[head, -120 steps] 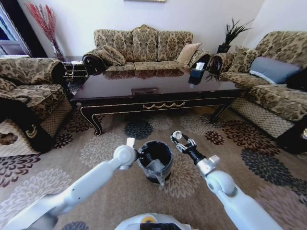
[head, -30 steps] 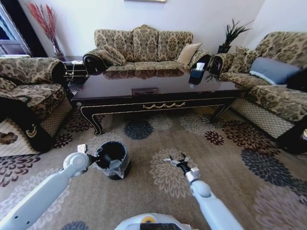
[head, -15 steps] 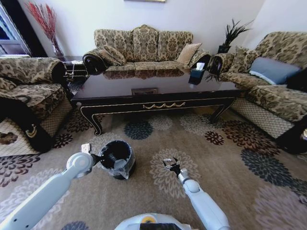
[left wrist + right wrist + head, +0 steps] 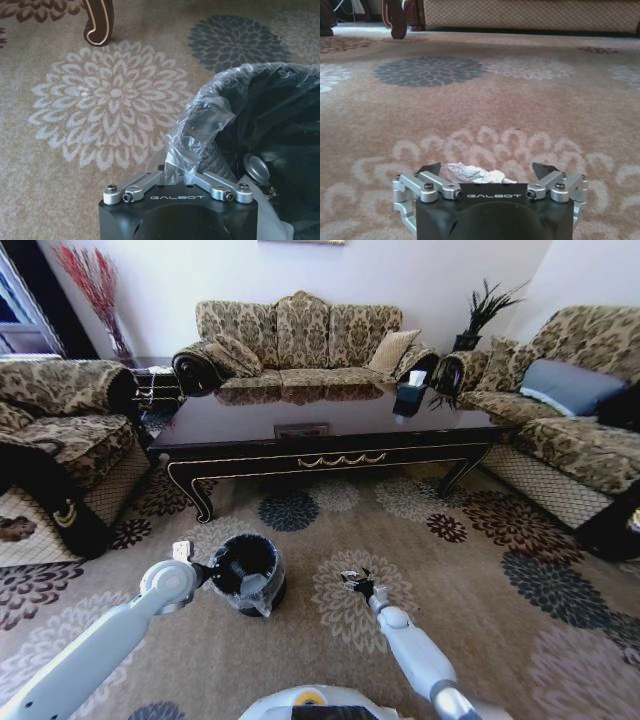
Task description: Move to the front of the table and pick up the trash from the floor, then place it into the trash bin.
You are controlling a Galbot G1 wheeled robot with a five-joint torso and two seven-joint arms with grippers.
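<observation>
From the head camera I have the right gripper low over the beige-tan flower-patterned carpet, its fingers spread and empty, on a cream medallion just right of the small round black trash bin with a clear plastic liner. The left gripper sits against the bin's left rim, on the near side of the long glossy dark-brown coffee table with gold scrollwork; a dark tissue box on the table's far right end is not my target. In the left wrist camera the left gripper is clamped on a bunched fold of the liner at the rim of the bin, with a shiny round silver lid already lying inside; I judge the thin film could tear or slip, tipping or dragging the bin toward the table's curved leg. In the right wrist camera the crumpled white tissue lies on the carpet between the wide-open fingers of the right gripper, nearer one fingertip than the other. My worry is that an off-centre close could push the light tissue aside or pinch carpet pile instead. Nothing stands between the tissue and the bin.
</observation>
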